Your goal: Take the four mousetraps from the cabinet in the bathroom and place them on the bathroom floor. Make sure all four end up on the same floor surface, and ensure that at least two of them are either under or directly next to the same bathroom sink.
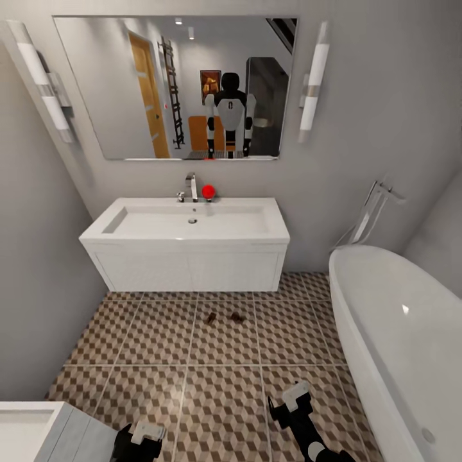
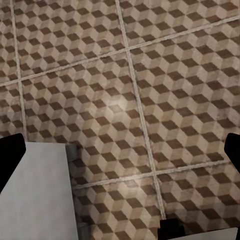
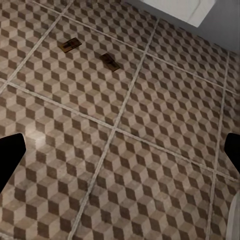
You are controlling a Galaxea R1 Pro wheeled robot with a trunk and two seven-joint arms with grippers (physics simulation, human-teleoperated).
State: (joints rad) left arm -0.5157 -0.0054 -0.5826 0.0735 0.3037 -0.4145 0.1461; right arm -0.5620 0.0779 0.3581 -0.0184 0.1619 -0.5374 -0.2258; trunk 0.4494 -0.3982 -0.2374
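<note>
Both claws hang low, left claw point(image 1: 146, 436) and right claw point(image 1: 290, 403) spread wide, nothing held. Open bathroom floor point(image 1: 224, 398) ahead. Two mousetraps point(image 1: 224, 317) lie on tiles just before the sink point(image 1: 192, 221); bathtub point(image 1: 398, 333) crowds the right.

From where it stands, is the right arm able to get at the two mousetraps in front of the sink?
Probably not without moving closer. The mousetraps lie on open bathroom floor before the sink; nothing blocks them, but the right gripper sits well short, open and empty.
</note>
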